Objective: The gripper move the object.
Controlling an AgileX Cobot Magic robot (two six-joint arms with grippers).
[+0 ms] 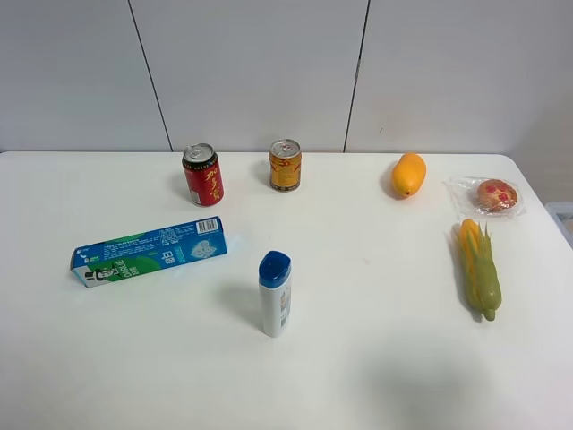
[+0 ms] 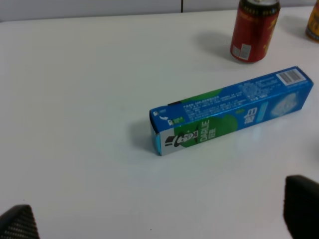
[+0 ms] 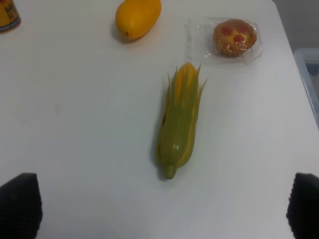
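The right gripper [image 3: 162, 211] hangs released above the worktop [image 3: 75, 124]; the wrapped bun [image 3: 235, 37] (untouched) lies well ahead, beyond the corn [image 3: 179, 119].

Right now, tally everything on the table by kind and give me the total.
Cans: 2, red can and yellow can
Boxes: 1, toothpaste box
Bottles: 1, bottle
Produce: 2, mango and corn
Wrapped buns: 1, bun
Total: 7

Bun [image 1: 496, 194] at table's [image 1: 376, 358] far right, mango [image 1: 408, 174] to its left, corn [image 1: 479, 267] in front.
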